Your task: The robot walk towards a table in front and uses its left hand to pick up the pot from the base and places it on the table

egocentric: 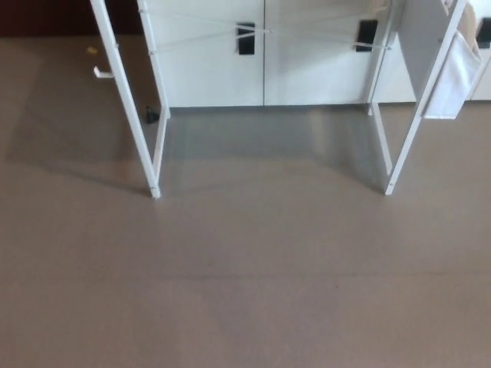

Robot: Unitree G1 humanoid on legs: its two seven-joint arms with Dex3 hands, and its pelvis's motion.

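Head view: floor (245,291), table legs (156,184) straight ahead, cabinet (215,69) behind. No pot in sight, direction unknown. Neither hand visible; open or closed, cannot tell.

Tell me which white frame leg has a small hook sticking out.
The front leg on the robot's left: a white hook juts from its outer side; the other legs show none.

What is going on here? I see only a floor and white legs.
Nothing is being handled yet. The head camera looks down at a grey-brown floor, and neither robot hand is in view. Ahead stand white table legs, with white cabinets behind them. No pot shows, so the pick-up has not begun.
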